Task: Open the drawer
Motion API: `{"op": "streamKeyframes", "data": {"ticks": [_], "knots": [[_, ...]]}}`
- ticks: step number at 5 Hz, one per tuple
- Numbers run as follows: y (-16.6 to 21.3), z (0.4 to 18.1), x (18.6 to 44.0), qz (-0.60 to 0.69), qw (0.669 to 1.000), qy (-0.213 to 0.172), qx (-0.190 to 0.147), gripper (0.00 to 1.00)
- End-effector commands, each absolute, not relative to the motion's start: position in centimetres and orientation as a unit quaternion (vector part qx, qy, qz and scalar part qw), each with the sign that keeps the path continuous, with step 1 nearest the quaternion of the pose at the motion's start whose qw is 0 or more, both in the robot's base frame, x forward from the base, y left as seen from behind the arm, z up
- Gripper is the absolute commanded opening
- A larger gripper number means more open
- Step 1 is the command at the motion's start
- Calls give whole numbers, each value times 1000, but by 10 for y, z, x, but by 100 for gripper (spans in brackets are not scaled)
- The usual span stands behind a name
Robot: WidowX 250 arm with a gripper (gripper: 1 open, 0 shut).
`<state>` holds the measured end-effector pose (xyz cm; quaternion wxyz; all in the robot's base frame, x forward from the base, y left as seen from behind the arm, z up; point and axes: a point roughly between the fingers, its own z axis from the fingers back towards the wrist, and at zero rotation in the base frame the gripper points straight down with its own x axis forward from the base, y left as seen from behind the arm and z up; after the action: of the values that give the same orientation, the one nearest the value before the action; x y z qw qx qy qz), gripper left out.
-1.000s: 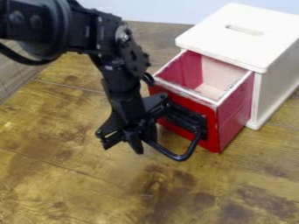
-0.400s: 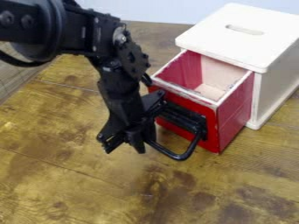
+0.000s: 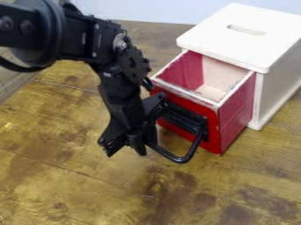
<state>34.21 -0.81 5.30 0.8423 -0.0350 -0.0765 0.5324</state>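
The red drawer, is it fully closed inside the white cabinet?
No, the red drawer sticks out of the white cabinet, and its pale beige inside shows from above.

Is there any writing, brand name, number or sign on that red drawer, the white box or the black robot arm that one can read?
None can be read in this view.
Red box-shaped drawer with black wire-loop handle: plain, no label.
White cabinet box with slotted top: no print.
Black robot arm and gripper: too dark and blurred to show any marking.
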Motion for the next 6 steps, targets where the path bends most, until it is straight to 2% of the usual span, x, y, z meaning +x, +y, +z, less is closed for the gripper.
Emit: {"op": "streamKeyframes", "data": {"ticks": [1,3,6], "knots": [[-1,38,306,517,854,-46,10,0],[1,38,314,554,831,-44,22,0],[25,55,308,559,827,-44,35,0]]}}
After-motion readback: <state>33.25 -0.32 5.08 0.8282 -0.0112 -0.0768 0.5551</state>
